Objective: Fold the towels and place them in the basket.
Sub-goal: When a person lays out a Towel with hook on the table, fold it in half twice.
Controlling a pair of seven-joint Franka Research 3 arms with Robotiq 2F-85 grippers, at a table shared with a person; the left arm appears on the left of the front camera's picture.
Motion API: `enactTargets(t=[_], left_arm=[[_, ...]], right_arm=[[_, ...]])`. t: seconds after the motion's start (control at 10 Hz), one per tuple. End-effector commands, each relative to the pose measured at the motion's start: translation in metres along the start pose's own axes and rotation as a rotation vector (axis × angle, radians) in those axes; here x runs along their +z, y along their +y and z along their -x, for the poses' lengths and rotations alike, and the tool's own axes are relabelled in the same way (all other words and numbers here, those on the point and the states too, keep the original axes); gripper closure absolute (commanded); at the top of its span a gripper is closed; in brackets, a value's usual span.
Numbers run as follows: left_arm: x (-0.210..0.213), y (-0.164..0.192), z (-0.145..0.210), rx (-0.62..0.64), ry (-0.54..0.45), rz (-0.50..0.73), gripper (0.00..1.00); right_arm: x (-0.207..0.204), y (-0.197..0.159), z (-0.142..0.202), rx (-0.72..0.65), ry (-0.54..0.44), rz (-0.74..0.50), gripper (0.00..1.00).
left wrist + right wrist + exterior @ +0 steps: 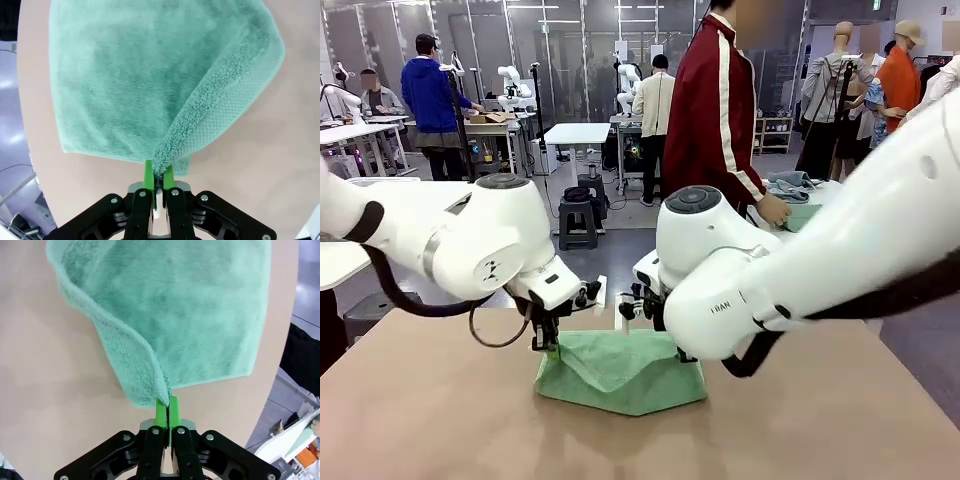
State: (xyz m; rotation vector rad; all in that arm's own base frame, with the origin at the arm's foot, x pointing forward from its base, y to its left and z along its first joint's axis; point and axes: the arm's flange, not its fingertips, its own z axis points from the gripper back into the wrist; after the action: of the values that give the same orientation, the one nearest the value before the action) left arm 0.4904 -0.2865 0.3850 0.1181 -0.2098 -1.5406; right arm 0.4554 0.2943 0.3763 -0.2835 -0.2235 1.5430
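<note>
Front view: left pincer [548, 346], right pincer [686, 356] clamp towel [620, 376].

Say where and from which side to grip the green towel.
Take the green towel by its two near corners, from above: the hemmed edge is raised off the table, thin enough to pinch. Left hand and right hand hold it so.
</note>
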Motion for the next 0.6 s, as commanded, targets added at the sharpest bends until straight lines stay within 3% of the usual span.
enactTargets(t=[0.0, 0.2, 0.5], left_arm=[[-0.002, 0.031, -0.01, 0.019, 0.044, 0.02, 0.92], [0.001, 0.07, -0.004, 0.072, 0.058, 0.007, 0.92], [0.002, 0.079, 0.003, 0.083, 0.07, -0.004, 0.92]], right_arm=[[-0.008, -0.028, -0.009, -0.002, 0.033, -0.001, 0.98], [-0.014, -0.063, -0.002, -0.014, 0.044, -0.003, 0.98], [-0.017, -0.072, 0.005, -0.014, 0.047, 0.004, 0.98]])
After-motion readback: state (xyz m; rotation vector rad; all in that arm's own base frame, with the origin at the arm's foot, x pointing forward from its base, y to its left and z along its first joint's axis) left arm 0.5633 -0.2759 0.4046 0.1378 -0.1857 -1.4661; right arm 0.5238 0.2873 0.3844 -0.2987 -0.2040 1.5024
